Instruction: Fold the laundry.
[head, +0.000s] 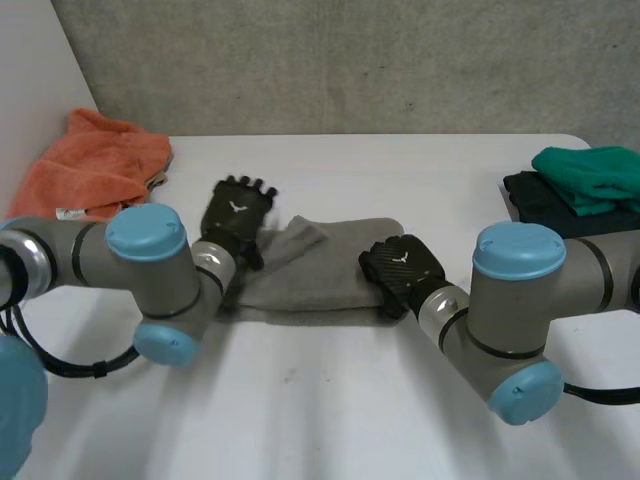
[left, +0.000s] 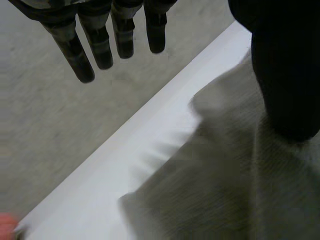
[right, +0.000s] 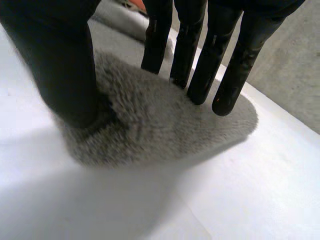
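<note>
Now | left hand (head: 238, 212) open | right hand (head: 402, 268) open on grey towel (head: 315, 278) | tag (head: 68, 213) unreadable

Left robot hand (head: 238, 212), right robot hand (head: 402, 266): straight-fingered.

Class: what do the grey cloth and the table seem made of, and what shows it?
Grey cloth: probably terry or fleece; its surface looks fuzzy and piled. Table: smooth, matt white, perhaps laminate; flat, no visible grain.
</note>
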